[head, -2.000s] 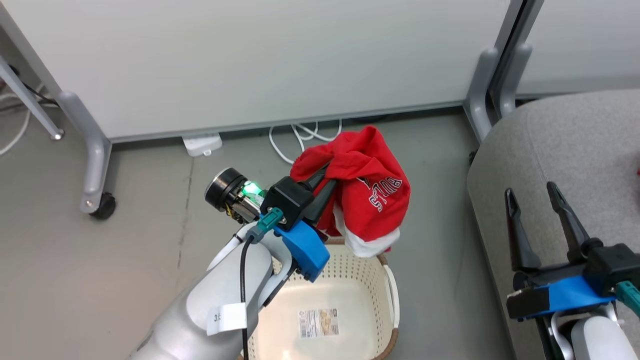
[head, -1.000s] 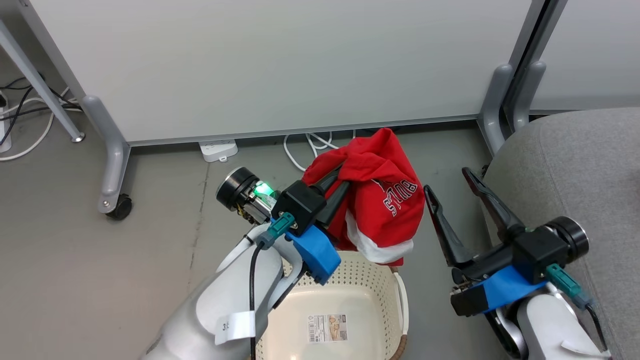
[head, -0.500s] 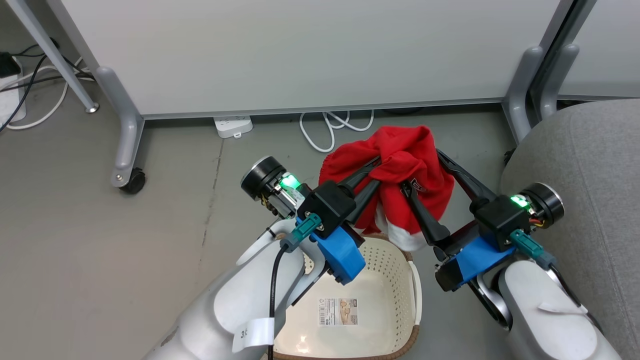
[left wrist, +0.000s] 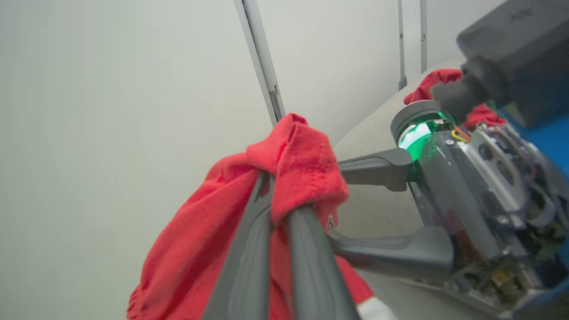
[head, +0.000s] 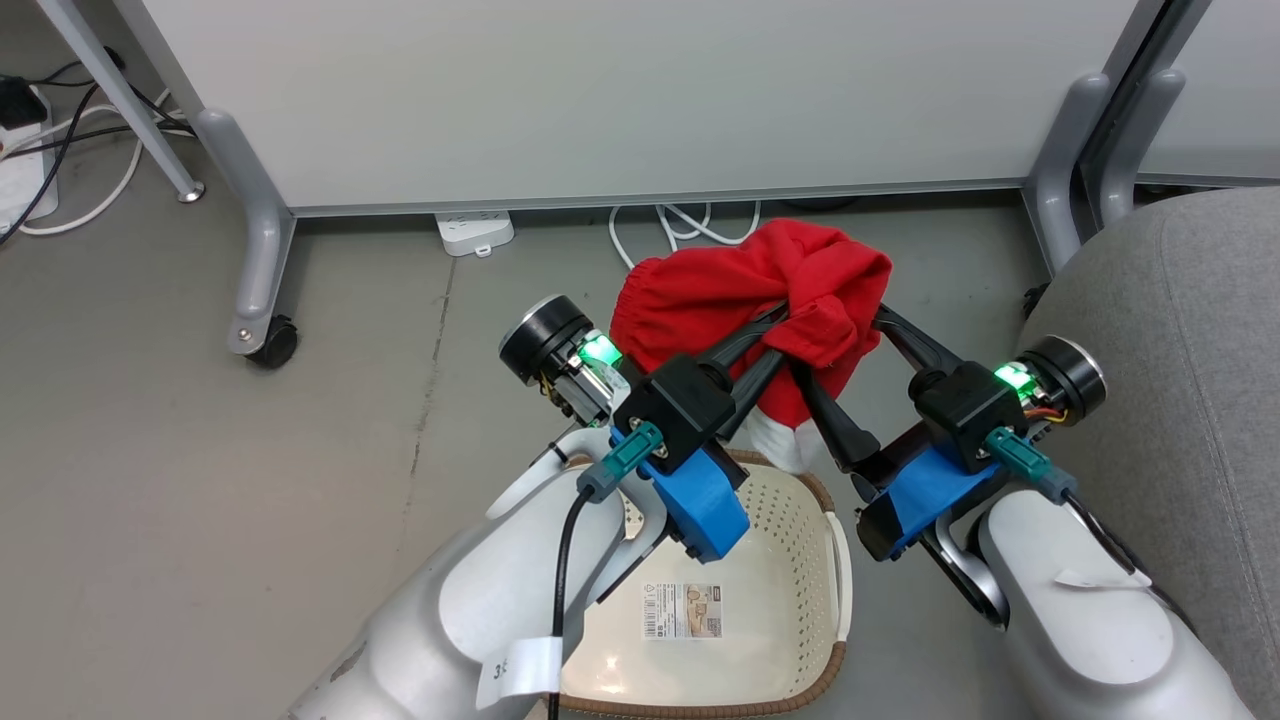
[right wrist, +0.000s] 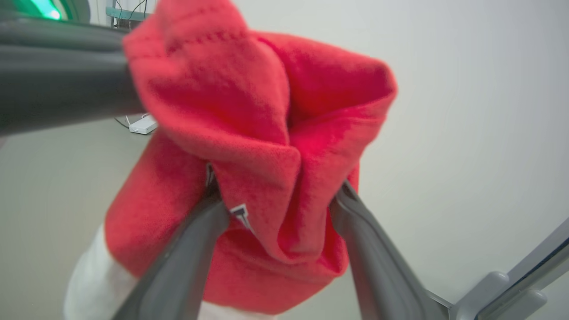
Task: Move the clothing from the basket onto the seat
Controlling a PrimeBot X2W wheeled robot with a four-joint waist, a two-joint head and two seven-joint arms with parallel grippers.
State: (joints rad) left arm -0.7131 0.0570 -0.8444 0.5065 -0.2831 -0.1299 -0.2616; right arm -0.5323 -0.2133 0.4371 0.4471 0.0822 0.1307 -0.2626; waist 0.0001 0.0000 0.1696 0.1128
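Our left gripper is clenched on a bunched fold of the clothing, its two dark fingers pressed together with red fabric wrapped over their tips. We hold the garment in the air, above and just beyond the far rim of the basket. Its white trim hangs down near that rim.

Our right gripper comes in from the right with its fingers spread wide, released, one on each side of the same red bundle. In the right wrist view the fabric bulges between them and touches both inner faces, but they do not pinch it.

The basket sits on the grey floor at the near edge of the head view, between our two forearms. A printed label lies on its cream bottom.

The seat stands to the right, close beside our right arm. In the left wrist view we see another red garment lying on its far part.

Beyond the held clothing a pale partition panel stands on grey legs. A white power strip and a looped white cable lie on the floor at its foot.
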